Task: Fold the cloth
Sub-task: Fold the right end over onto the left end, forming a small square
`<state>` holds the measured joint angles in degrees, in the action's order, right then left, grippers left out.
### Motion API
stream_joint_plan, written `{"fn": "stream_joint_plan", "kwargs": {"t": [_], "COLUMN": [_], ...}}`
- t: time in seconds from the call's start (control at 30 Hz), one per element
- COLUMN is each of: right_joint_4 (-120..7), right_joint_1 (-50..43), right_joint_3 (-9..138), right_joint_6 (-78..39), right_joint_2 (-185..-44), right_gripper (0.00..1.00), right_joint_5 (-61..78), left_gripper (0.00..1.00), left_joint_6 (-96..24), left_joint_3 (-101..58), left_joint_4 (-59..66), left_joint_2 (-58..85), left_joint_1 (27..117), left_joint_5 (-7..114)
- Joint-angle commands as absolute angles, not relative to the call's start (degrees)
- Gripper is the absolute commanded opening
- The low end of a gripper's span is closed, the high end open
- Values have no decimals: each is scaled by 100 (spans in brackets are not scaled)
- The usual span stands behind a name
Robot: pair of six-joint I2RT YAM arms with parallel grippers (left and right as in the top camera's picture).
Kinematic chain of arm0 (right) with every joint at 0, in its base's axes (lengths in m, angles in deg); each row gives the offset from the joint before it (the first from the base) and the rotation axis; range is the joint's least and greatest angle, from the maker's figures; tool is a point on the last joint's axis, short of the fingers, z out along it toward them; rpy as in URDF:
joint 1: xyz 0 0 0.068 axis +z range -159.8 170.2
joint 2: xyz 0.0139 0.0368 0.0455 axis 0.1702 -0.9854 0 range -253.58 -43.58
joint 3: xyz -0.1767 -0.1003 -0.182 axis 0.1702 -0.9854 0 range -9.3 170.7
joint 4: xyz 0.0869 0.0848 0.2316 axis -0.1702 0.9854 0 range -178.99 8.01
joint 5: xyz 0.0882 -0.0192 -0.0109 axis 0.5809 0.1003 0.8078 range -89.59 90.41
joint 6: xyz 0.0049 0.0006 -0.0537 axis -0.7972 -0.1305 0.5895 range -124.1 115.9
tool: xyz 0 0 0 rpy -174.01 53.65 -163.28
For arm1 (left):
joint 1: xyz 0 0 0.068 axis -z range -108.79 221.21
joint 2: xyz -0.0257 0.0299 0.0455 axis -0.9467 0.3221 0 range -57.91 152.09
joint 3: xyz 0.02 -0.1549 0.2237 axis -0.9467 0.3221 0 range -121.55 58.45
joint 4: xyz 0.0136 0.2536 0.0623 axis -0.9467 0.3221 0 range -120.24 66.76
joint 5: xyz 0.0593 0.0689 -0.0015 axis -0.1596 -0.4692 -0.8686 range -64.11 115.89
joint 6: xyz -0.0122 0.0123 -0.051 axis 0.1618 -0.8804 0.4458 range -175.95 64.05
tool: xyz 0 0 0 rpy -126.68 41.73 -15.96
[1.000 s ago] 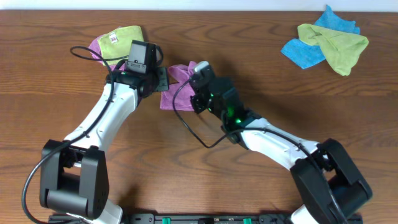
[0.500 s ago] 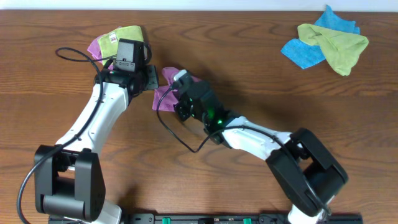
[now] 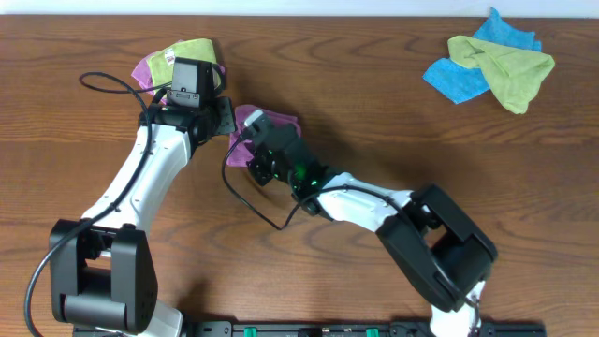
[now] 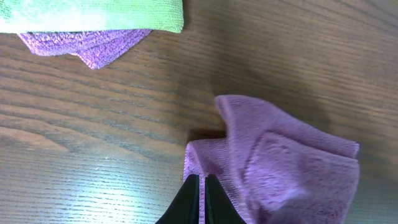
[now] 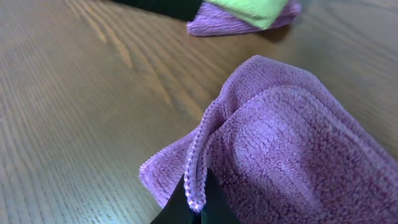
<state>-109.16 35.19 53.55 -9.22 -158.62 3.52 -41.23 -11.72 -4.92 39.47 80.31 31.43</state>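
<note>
The cloth [image 3: 278, 121] is a lilac microfibre towel lying bunched and partly doubled over on the wooden table, just left of centre. My left gripper [image 3: 228, 118] is at its left edge. In the left wrist view that gripper [image 4: 200, 188] is shut, its tips pinching the left border of the cloth [image 4: 286, 155]. My right gripper [image 3: 249, 147] comes in from the lower right. In the right wrist view it [image 5: 196, 210] is shut on a doubled stitched hem of the cloth [image 5: 292, 143], which stands up in a ridge above the fingers.
A folded lime-green cloth [image 3: 184, 52] lies on another purple cloth [image 3: 144, 68] at the back left, close behind the left gripper. A blue cloth [image 3: 456, 80] and a green one [image 3: 505, 67] lie at the back right. Black cables trail from both arms.
Both grippers have moved left with the cloth between them, and the right arm has stretched further out. The cloth now sits closer to the green and purple pile.
</note>
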Motion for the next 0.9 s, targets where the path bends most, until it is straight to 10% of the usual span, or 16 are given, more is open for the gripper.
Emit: {"fn": "stream_joint_plan", "kwargs": {"t": [0.0, 0.33, 0.73, 0.87], "right_joint_4": [-10916, -10942, -10841, -10719], "right_joint_1": [3635, 3862, 3902, 3886], "right_joint_3": [5537, 5679, 5847, 5847], "right_joint_6": [-828, -826, -699, -701], "right_joint_2": [-16074, -16372, -16319, -16149], "right_gripper": [1, 1, 87, 99], "right_joint_5": [413, 538, 1143, 1139], "left_gripper": [6, 6, 18, 45], "left_joint_6": [-4224, -4224, -4204, -4204], "left_joint_3": [-1288, -1288, -1293, -1293], "left_joint_4": [-475, -475, -477, -468], "left_joint_2": [3796, 3796, 3656, 3479], "left_joint_1": [8005, 8005, 7819, 7721], "left_joint_5": [3034, 3034, 3036, 3039]}}
